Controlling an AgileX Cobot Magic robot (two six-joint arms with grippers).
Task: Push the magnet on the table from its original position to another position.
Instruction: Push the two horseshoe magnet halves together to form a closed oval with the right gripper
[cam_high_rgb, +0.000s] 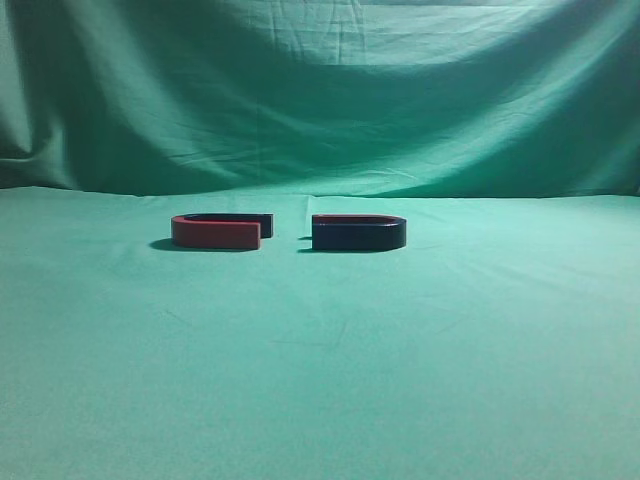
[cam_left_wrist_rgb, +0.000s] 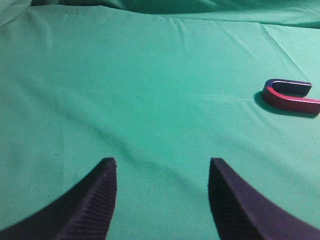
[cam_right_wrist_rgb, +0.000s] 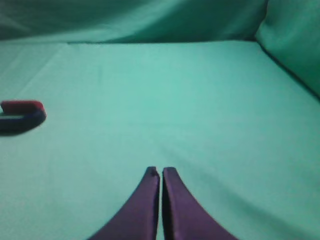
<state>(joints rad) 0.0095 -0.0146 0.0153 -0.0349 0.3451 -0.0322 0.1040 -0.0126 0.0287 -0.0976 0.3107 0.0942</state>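
The magnet (cam_high_rgb: 358, 233) lies flat on the table (cam_high_rgb: 320, 380), right of centre, with its dark arm facing the camera, its red arm behind and its bend to the right. It also shows at the left edge of the right wrist view (cam_right_wrist_rgb: 22, 116). My right gripper (cam_right_wrist_rgb: 161, 172) is shut and empty, low over the cloth, well to the right of the magnet and nearer the camera. My left gripper (cam_left_wrist_rgb: 162, 165) is open and empty over bare cloth. Neither gripper shows in the exterior view.
A second U-shaped magnet with a red front arm (cam_high_rgb: 218, 231) lies just left of the task magnet, open ends facing it across a small gap. It shows at the right of the left wrist view (cam_left_wrist_rgb: 291, 95). A green cloth backdrop (cam_high_rgb: 320, 90) rises behind.
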